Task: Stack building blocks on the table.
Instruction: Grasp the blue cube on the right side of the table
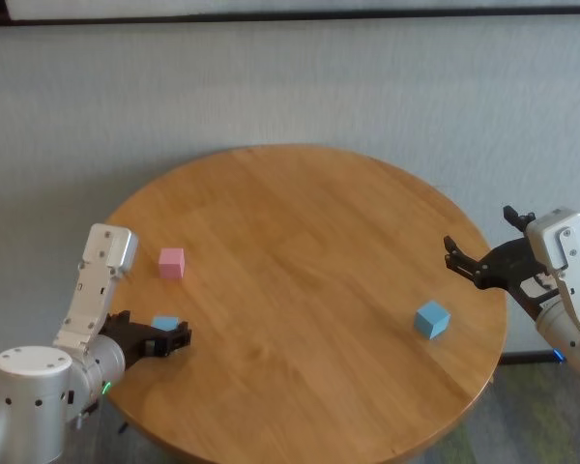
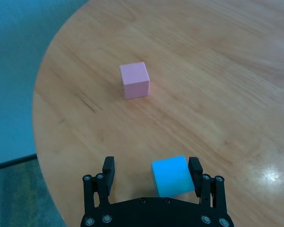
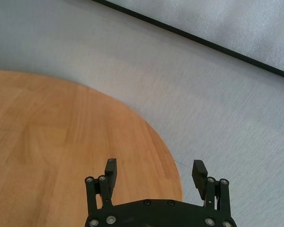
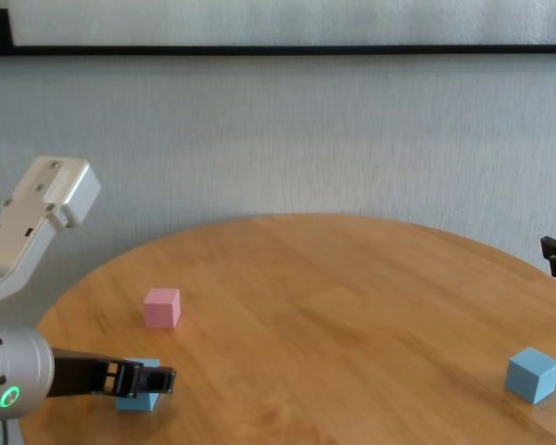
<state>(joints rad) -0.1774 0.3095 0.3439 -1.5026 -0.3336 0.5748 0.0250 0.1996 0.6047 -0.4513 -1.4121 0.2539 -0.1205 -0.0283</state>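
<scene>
On the round wooden table [image 1: 300,232] a pink block [image 1: 171,262] lies near the left side. Just nearer to me, a light blue block [image 1: 164,322] sits between the fingers of my left gripper [image 1: 179,340]. The left wrist view shows that gripper [image 2: 152,169] open around this blue block [image 2: 170,176], which lies close against one finger [image 2: 195,168] with a gap to the other; the pink block [image 2: 135,80] is beyond. A second light blue block [image 1: 431,319] rests alone at the right. My right gripper [image 1: 461,256] hovers open and empty at the table's right edge.
A pale grey wall runs behind the table, with a dark strip along its top [image 4: 278,50]. Bare wood fills the middle and the far part of the table [image 4: 334,278]. The right wrist view shows the table's edge [image 3: 165,156] and the grey wall past it.
</scene>
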